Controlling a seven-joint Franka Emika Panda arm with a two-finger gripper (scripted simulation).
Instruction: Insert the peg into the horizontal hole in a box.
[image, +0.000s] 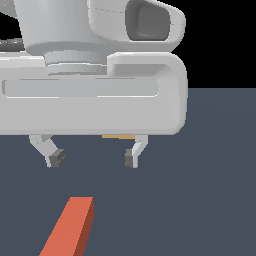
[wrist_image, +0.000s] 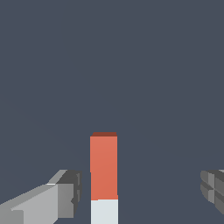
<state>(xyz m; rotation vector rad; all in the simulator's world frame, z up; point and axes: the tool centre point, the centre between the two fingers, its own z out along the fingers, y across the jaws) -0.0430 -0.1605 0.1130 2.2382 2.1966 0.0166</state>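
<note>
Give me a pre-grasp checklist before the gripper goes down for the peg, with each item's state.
1. Gripper open: ok, fingers spread wide.
2. Nothing held: ok, gap between the fingers is empty.
3. Peg free on the floor: ok, lying flat, untouched.
4. Peg between the fingers: ok in the wrist view, nearer one finger than the other.
5. Gripper low enough to grasp: not ok, fingertips look clear of the peg.
6. Box and hole position: cannot tell, only a tan sliver shows behind the hand.

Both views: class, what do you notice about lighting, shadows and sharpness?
Exterior view: flat, even light, no cast shadow under the peg or gripper; edges slightly soft; the arm fills the upper frame. Wrist view: uniform floor, no glare; only the peg's end face is darker.
</note>
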